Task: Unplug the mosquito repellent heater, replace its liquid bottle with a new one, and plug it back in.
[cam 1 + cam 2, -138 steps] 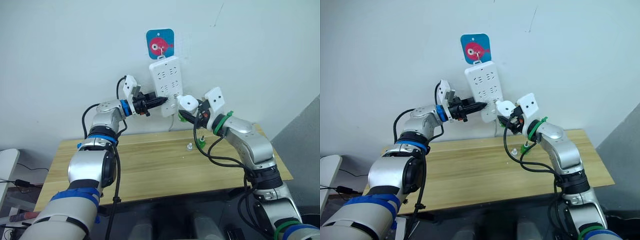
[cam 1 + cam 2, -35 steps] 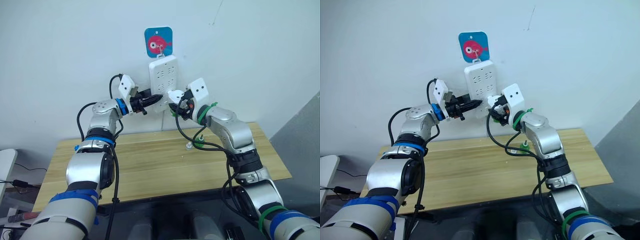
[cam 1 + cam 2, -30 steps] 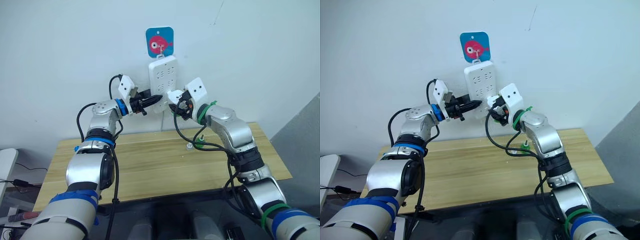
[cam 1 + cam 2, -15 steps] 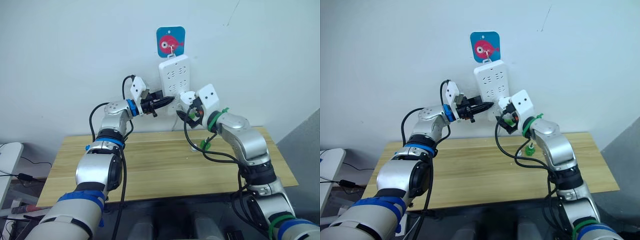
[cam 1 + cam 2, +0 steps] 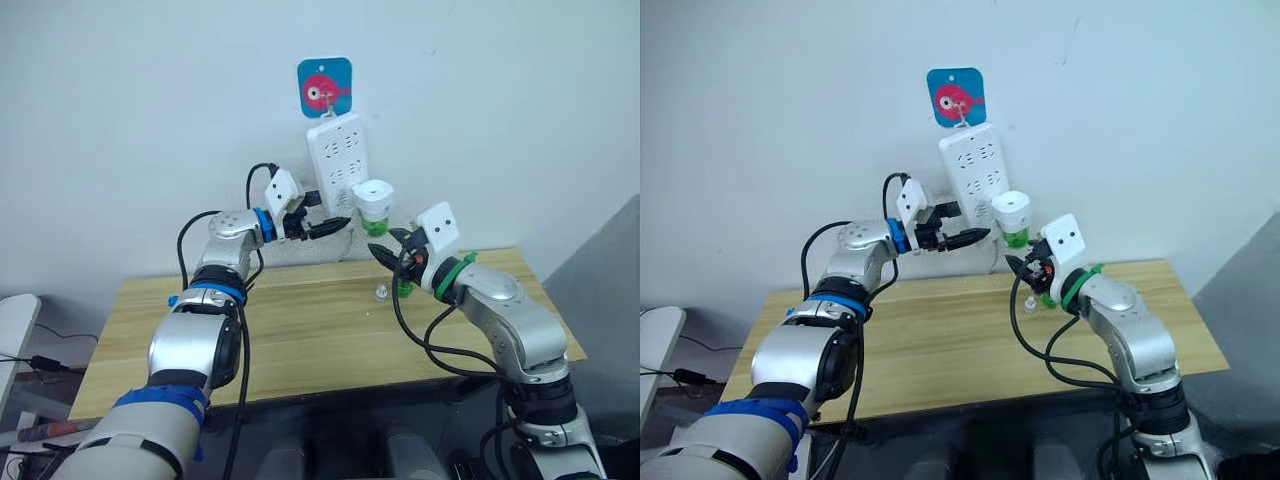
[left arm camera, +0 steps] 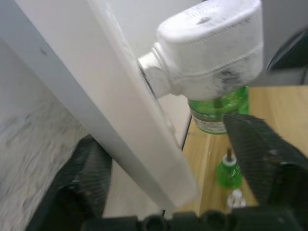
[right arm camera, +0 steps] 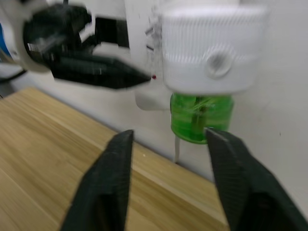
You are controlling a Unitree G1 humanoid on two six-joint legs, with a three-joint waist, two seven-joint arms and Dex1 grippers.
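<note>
Both my pincers are spread and holding nothing. My right gripper (image 5: 390, 248) sits just right of centre, below the mosquito repellent heater (image 5: 373, 197), apart from it. The heater is seated in the power strip (image 5: 334, 168) on the wall at upper centre, its green bottle (image 5: 374, 225) hanging underneath. My left gripper (image 5: 335, 226) brackets the strip's lower edge, one finger behind and one in front. I judge the plugging-in done or nearly so. To finish well I'd check the heater sits flush, then draw both arms straight away without knocking it. An old bottle (image 5: 405, 285) stands on the table (image 5: 300, 330) at centre right.
</note>
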